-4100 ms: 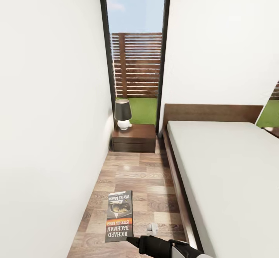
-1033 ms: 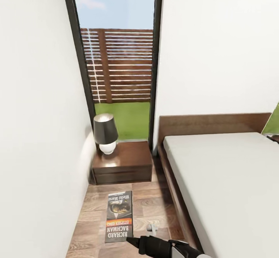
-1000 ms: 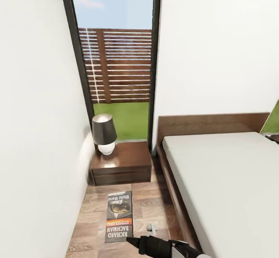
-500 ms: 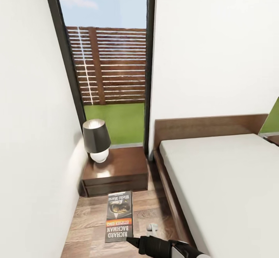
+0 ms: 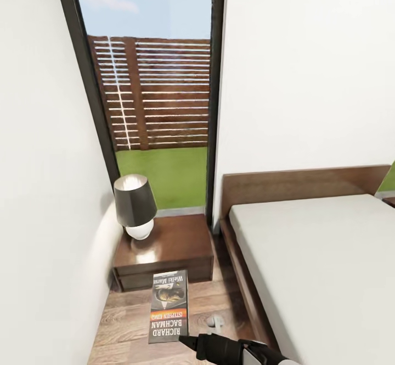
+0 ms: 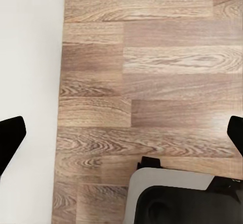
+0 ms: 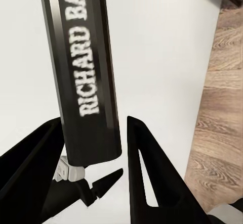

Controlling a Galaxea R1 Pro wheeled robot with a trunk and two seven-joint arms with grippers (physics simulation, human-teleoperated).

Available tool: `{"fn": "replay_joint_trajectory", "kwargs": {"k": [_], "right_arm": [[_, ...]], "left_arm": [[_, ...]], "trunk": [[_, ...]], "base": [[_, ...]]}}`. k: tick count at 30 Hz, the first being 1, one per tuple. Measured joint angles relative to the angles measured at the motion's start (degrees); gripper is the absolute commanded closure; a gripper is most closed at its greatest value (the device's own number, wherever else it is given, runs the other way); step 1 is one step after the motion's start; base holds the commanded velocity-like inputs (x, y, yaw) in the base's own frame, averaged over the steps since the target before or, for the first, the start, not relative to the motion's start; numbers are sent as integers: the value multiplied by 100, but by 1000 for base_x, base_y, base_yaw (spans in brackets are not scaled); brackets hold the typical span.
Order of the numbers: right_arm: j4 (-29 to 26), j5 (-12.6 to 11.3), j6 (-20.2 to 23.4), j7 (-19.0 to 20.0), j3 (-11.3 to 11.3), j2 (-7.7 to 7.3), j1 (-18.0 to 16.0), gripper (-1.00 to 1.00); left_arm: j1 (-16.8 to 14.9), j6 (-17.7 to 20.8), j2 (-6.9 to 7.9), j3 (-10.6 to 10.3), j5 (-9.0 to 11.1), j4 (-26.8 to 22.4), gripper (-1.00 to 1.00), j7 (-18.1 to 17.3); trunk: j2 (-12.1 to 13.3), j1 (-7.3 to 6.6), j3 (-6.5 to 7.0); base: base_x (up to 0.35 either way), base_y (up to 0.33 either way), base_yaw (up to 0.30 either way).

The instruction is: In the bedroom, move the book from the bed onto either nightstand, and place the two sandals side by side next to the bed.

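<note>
The narrow floor (image 5: pixel 208 293) ran between wall and bed (image 5: pixel 329 266) up to the nightstand (image 5: pixel 164 244). My right gripper (image 7: pixel 96 148) was clamped on the lower edge of the book (image 5: pixel 169 305), carried flat just short of it. My left gripper (image 6: pixel 121 133) stood wide open; I judged the book light, thin and slippery, best pinched deep at the spine.

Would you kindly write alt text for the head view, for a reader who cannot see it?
The right pincer holds a paperback book flat above the wood floor, just short of a dark nightstand that carries a black-shaded lamp. A pale bed with a brown headboard fills the right side, and a tall window behind the nightstand shows a slatted fence and grass.
</note>
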Motion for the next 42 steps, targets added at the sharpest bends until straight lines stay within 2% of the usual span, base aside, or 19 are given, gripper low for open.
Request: {"fn": "replay_joint_trajectory", "kwargs": {"k": [42], "right_arm": [[0, 0, -5, 0, -2, 0, 0, 100]], "left_arm": [[0, 0, 0, 0, -2, 0, -100, 0]], "trunk": [[0, 0, 0]], "base": [[236, 14, 19]]}}
